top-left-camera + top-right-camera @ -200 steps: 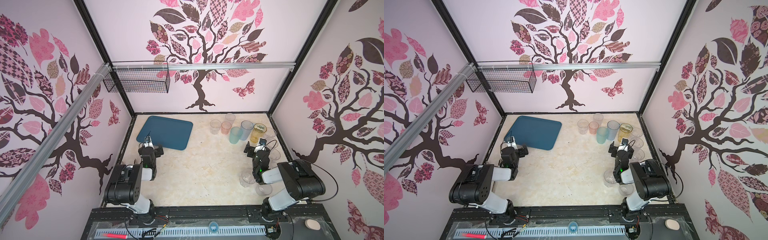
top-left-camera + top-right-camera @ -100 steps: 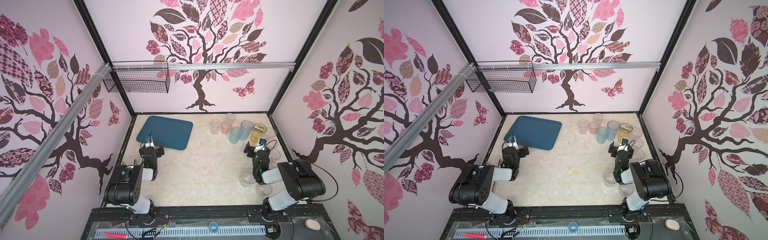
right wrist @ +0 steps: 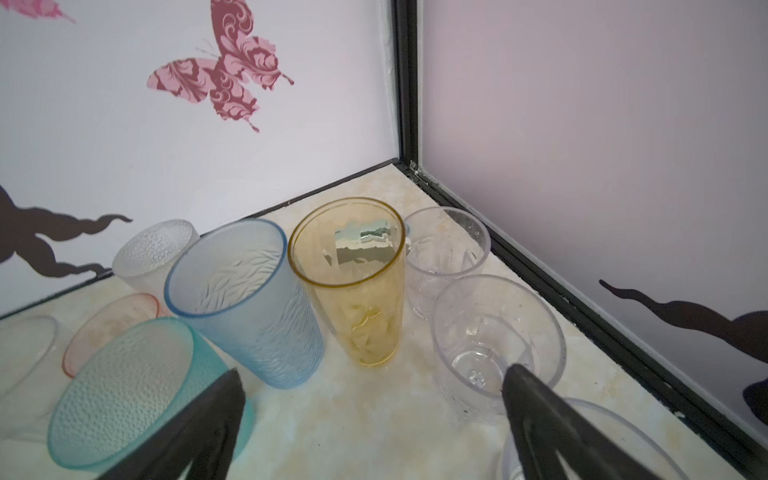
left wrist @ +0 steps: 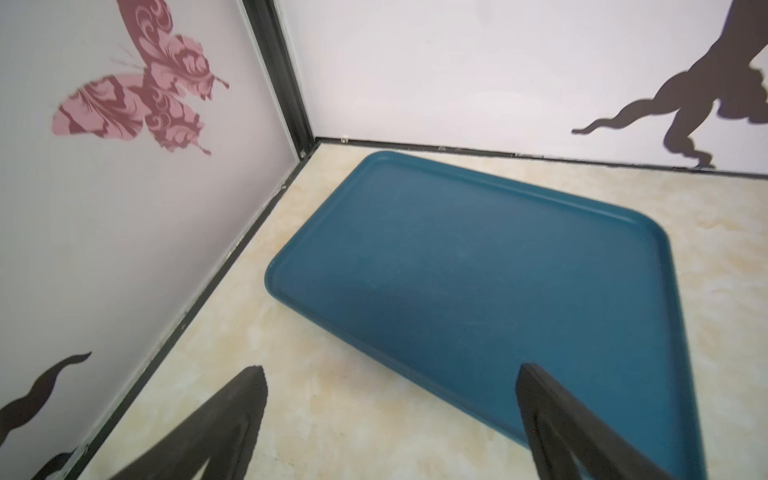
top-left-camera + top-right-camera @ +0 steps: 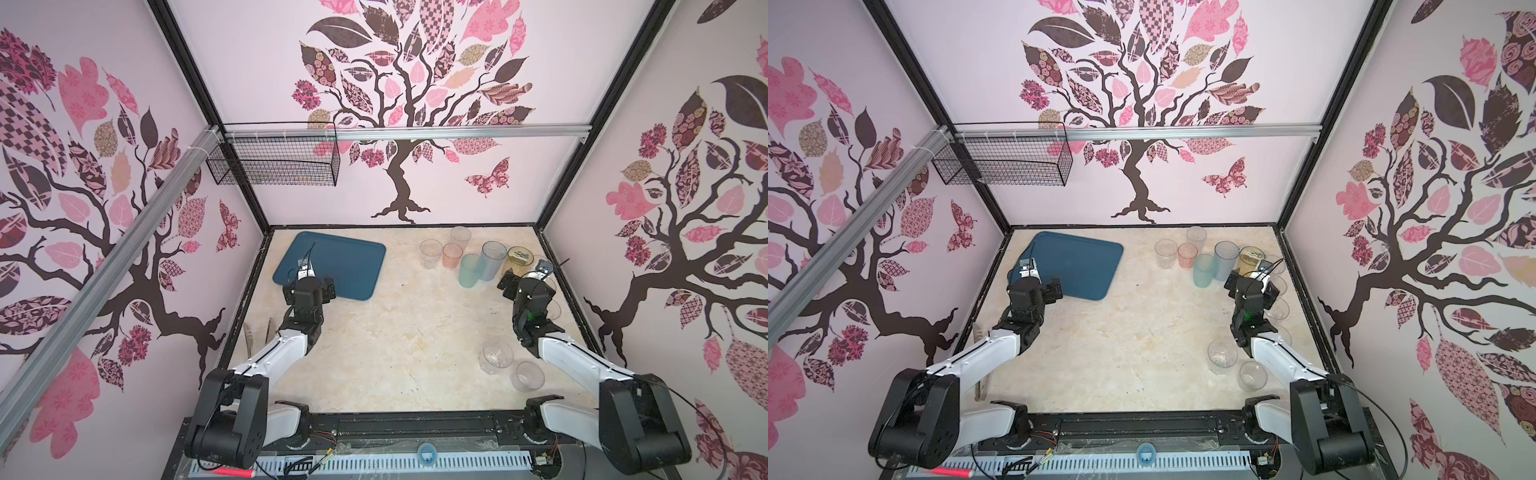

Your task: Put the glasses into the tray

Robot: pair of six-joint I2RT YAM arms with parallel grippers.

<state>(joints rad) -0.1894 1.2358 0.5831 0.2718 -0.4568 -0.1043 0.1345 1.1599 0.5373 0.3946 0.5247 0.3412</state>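
Note:
The dark teal tray [image 5: 349,262] lies flat and bare at the back left. My left gripper [image 4: 390,372] hangs open over the table at the tray's near left corner [image 4: 291,286], holding nothing. Several glasses stand at the back right: teal [image 3: 129,386], blue-grey [image 3: 249,299], yellow [image 3: 357,291], pink [image 5: 452,254], frosted [image 5: 460,237] and clear ones [image 3: 494,332]. My right gripper [image 3: 372,372] is open just short of the yellow glass, between the teal glass and a clear one, empty. Two clear glasses [image 5: 496,356] stand nearer the front right.
A black wire basket [image 5: 274,162] hangs from the rail on the back wall. Walls close in the table on three sides. Something small and silver shows inside the yellow glass [image 3: 365,245]. A pale long tool [image 5: 982,365] lies along the left edge.

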